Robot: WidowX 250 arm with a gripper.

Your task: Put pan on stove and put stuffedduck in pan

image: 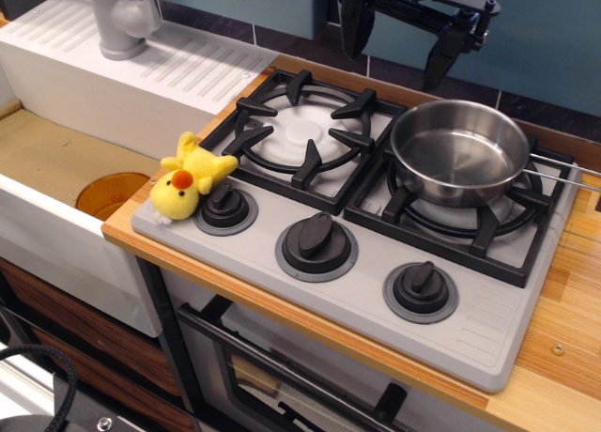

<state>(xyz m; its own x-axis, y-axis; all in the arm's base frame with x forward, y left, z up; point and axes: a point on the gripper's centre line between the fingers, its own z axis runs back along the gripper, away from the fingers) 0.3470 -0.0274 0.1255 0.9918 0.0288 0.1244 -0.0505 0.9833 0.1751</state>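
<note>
**Toy cooktop with pan on the right burner and plush duck at the front-left corner**

Nearest the camera, below the stove (488,329), a dark oven door with a black handle (282,371) is cut off by the bottom edge, and a black cable (42,366) curls out of the lower-left corner; what it joins cannot be seen. The stove rests on a wooden table (563,366), whose right part runs out of view. Three black knobs (316,244) sit in a row along the stove's front. No brand, label or legible writing is visible on any surface.

The stuffedduck (191,180) lies at the stove's front-left corner, touching the leftmost knob and partly overhanging the stove's edge, its orange beak turned upward. Left of the stove, a white sink (56,235) holds an orange disc (108,192), half hidden behind the sink's front wall.

Behind the knobs lie two black grates. The left grate (305,122) is bare. The pan (460,150) stands upright on the right grate, empty; its thin wire handle points right and is cut off at the frame edge.

Behind the sink stands a grey faucet (122,19), its top cropped. Farthest back, above the pan and well apart from it, hangs the gripper (399,47); its two dark fingers are spread apart with nothing between them, and its upper body is cut off by the top edge.
</note>
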